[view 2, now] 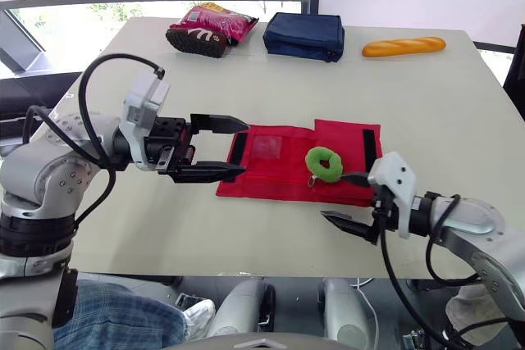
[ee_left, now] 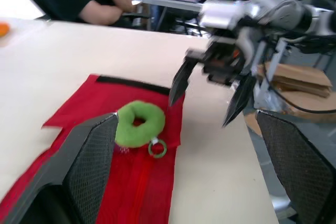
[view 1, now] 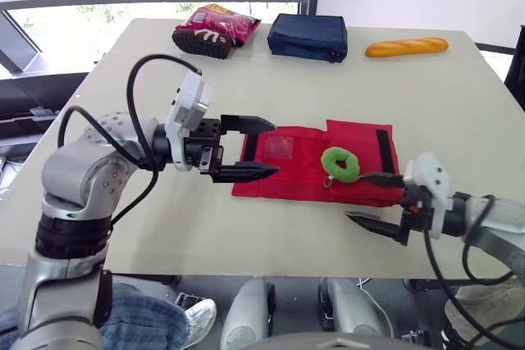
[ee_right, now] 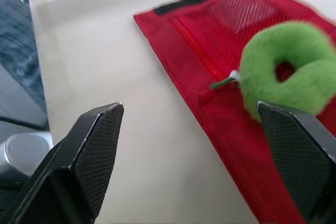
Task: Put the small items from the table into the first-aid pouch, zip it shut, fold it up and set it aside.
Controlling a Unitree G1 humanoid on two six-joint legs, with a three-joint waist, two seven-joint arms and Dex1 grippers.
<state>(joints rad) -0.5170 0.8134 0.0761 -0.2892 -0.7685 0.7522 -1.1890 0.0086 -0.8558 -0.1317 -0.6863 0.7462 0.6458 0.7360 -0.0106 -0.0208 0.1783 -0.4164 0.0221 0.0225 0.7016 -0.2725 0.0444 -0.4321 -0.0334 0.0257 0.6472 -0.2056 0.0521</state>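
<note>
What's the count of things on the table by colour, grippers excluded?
Red: 1, first-aid pouch
Green: 1, fuzzy ring, lying on the pouch
Pink: 1, snack bag
Navy: 1, soft case
Orange: 1, bread loaf
Brown: 1, shoe-like item with white marks
Total: 6

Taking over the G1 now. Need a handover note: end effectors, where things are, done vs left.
Left end effector: open, empty, at the left end of the red pouch.
Right end effector: open, empty, by the pouch's near right corner.
The pouch lies unfolded flat on the table. The green fuzzy ring rests on top of it, not inside.
At the far edge: snack bag, brown shoe-like item, navy bag, bread loaf.
Done: no small items left loose on the table, zip drawn along to the green ring, its pull.
Left: fold the pouch, set it aside.
</note>
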